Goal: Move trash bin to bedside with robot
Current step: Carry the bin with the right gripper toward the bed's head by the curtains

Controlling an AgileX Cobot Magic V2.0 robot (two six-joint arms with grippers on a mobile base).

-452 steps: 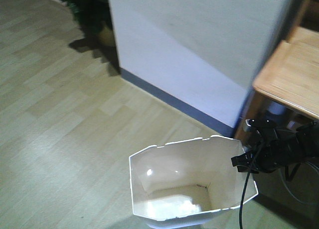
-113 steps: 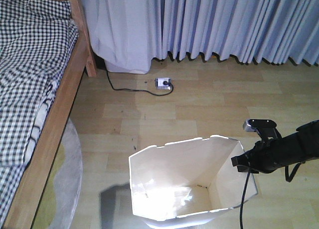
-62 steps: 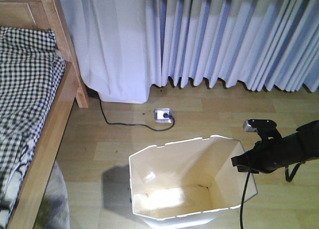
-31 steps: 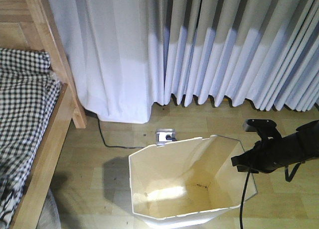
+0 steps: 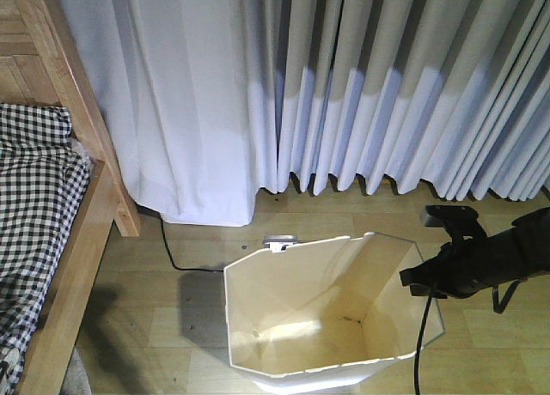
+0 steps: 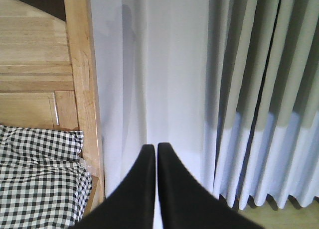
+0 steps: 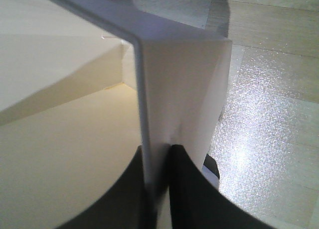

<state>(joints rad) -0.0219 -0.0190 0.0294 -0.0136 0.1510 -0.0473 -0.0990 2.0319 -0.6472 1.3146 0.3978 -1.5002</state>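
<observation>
The white trash bin [image 5: 331,313] with a notched angular rim and cream inside stands low in the front view. My right gripper [image 5: 411,283] on a slim black arm is shut on the bin's right rim; in the right wrist view its jaws pinch the bin wall [image 7: 174,84], one inside and one outside, at gripper [image 7: 158,152]. The bed [image 5: 51,240], with wooden post and checked bedding, lies at the left, a floor gap away from the bin. My left gripper [image 6: 155,148] is shut and empty, held in the air facing the curtain beside the bedpost [image 6: 82,79].
Long pale curtains [image 5: 344,86] hang to the floor just behind the bin. A black cable [image 5: 172,258] runs along the floor to a socket block [image 5: 279,240] behind the bin's far rim. Light wooden floor [image 5: 498,215] shows to the right.
The view has closed in on the curtains and bedpost: both loom larger and sit lower in the picture, the socket block now sits at the bin's far rim. The right gripper keeps its hold on the bin.
</observation>
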